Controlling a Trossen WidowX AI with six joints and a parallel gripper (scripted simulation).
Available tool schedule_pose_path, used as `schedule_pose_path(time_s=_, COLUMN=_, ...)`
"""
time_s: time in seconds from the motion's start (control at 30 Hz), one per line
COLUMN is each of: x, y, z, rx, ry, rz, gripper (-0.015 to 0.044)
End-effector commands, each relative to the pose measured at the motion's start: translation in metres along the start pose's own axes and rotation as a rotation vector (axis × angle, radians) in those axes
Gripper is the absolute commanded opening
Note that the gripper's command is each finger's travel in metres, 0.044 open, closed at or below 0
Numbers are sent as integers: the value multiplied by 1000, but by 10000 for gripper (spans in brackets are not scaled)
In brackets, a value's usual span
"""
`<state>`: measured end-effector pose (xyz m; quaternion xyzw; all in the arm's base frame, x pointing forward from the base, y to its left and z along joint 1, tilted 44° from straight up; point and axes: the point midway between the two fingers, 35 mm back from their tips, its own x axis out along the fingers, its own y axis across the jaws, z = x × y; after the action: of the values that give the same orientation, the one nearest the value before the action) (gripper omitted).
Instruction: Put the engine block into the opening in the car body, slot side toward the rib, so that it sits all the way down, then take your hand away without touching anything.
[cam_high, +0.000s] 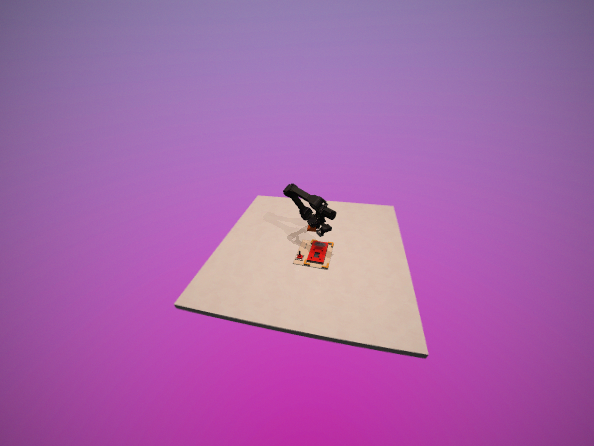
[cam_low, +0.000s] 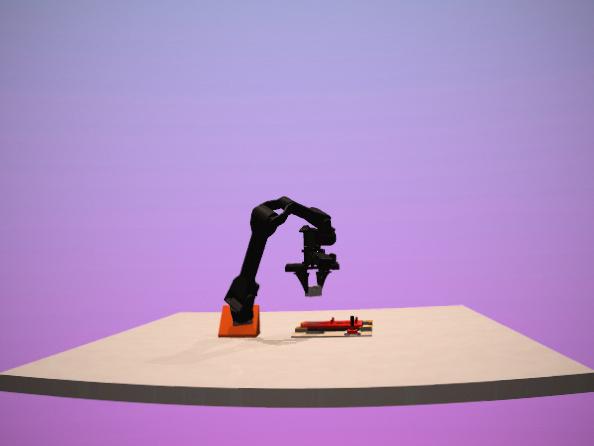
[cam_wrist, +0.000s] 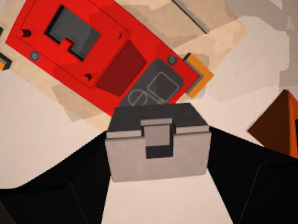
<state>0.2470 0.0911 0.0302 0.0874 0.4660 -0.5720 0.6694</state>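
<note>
My gripper (cam_high: 322, 232) (cam_low: 314, 288) (cam_wrist: 154, 133) is shut on the grey engine block (cam_low: 314, 291) (cam_wrist: 125, 160), one finger on each short end. It holds the block in the air, clear of the car body. The block's slot (cam_wrist: 159, 140) is on the long face at the bottom of the wrist view. The red car body (cam_high: 310, 253) (cam_low: 327, 325) (cam_wrist: 42, 62) lies flat. Its opening (cam_wrist: 85, 42) is empty, up and left of the block, and turned at an angle to it. The red rib (cam_wrist: 66, 45) juts in from the opening's lower-left edge.
The car body sits on a tan board (cam_wrist: 225, 31) between orange corner pieces (cam_wrist: 208, 75). A red piece with a black stick (cam_high: 299, 256) (cam_low: 352, 324) stands beside the body. The orange arm base (cam_low: 239, 322) (cam_wrist: 274, 125) is on the other side of the block.
</note>
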Motion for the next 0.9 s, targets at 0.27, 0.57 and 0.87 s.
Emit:
schedule_pose_path(time_s=0.27, x=4, y=0, z=1, rx=361, ry=-3, rz=3, gripper=0)
schedule_pose_path(time_s=0.57, x=6, y=0, z=1, rx=633, ry=-2, rz=4, gripper=0)
schedule_pose_path(time_s=0.87, x=9, y=0, z=1, rx=844, ry=-2, rz=4, gripper=0)
